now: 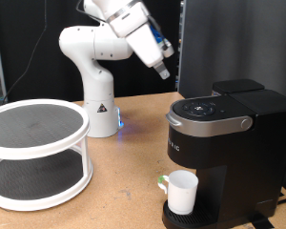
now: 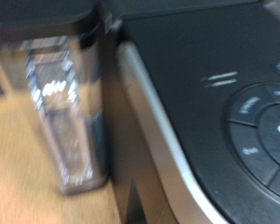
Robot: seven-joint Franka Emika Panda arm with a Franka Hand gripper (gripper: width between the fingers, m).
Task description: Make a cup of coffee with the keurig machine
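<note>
On the wooden table [image 1: 133,181], toward the exterior view's right, we see the keurig [image 1: 224,143], black and boxy, its lid down, with a silver-grey band curving around the front of the lid and round buttons on top. Under its spout, on the round drip base at the exterior view's bottom, stands the cup [image 1: 181,194], white and upright, its handle turned toward the exterior view's left. We cannot see whether the cup holds anything.

Above the machine and a little toward the exterior view's left hangs the gripper [image 1: 163,72], at the end of the white arm [image 1: 124,24], tilted downward and clear of the lid. It is small and partly blurred in that view, so we cannot tell whether the jaws are apart or together, and we see nothing between them.

From the wrist view, which is blurred, we make out the keurig's lid [image 2: 224,84] close up, with its silver edge and the ring of buttons, and beside it the clear water tank [image 2: 65,121] over the wooden tabletop.

Toward the exterior view's left sits a white two-tier round rack [image 1: 36,153] with dark mesh shelves, well apart from the machine.
</note>
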